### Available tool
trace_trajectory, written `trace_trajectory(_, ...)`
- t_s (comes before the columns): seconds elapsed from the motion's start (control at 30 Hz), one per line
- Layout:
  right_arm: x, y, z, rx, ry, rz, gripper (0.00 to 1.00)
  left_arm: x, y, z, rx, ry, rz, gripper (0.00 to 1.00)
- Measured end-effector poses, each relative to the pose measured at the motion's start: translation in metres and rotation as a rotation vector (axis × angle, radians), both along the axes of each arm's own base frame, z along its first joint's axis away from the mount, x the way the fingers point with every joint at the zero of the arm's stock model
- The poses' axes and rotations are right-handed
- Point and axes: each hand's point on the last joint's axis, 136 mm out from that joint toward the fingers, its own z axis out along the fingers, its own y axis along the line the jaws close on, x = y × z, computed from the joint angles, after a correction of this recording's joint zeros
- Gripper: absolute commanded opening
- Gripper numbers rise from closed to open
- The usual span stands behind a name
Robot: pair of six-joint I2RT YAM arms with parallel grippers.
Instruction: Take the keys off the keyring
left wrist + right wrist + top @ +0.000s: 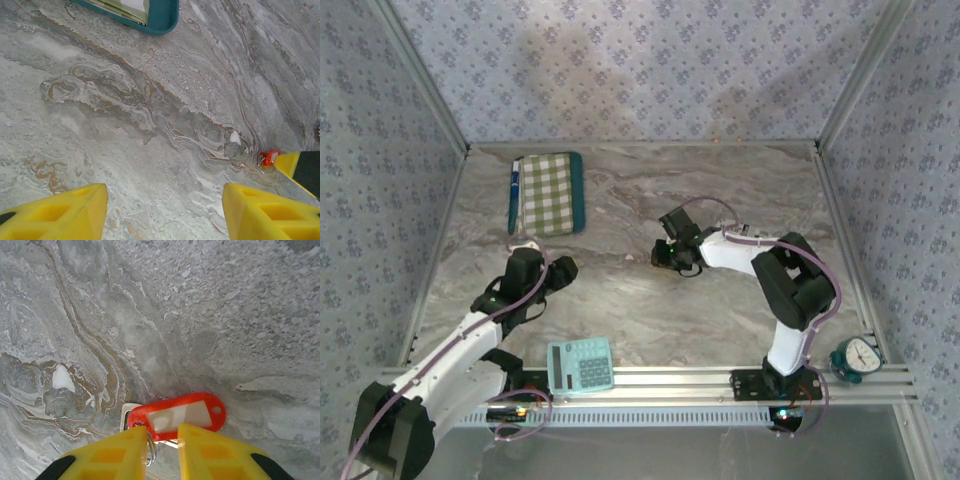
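Precariously astride the keyring (pixel 151 449), with right end effector (pixel 162 432) narrowly parted, hold unclear; may pinch off-centre and flick the keys (pixel 175 414) forward.

Overhead looks down; close wrist views share keys (pixel 200 412).

The bottom of the red key tag (pixel 176 414) and part of the keyring (pixel 152 452) are hidden by the right gripper's (pixel 162 432) yellow fingers (pixel 115 457).
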Motion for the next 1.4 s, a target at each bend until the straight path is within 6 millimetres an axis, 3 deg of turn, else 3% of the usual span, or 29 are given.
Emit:
trace_trajectory(0.13, -0.003, -0.001, -0.001, -0.044, -0.008, -0.004, 0.29, 0.0, 0.001, 0.005, -0.005, -0.022, 0.007, 0.63)
trace_trajectory(0.47, -0.008, 0.002, 0.0, -0.074, -0.018, -0.001, 0.28, -0.002, 0.003, 0.003, -0.009, -0.021, 0.013, 0.65)
trace_trajectory(0.7, -0.007, 0.015, 0.01, -0.053, -0.037, 0.015, 0.28, -0.005, 0.004, -0.001, -0.013, -0.016, 0.017, 0.66)
trace_trajectory(0.97, -0.007, 0.013, 0.011, -0.076, -0.037, -0.006, 0.32, -0.006, 0.004, 0.003, -0.02, -0.033, 0.016, 0.66)
trace_trajectory(1.4, -0.007, 0.014, 0.0, -0.103, -0.016, -0.017, 0.08, -0.008, 0.004, 0.0, -0.018, -0.026, 0.017, 0.66)
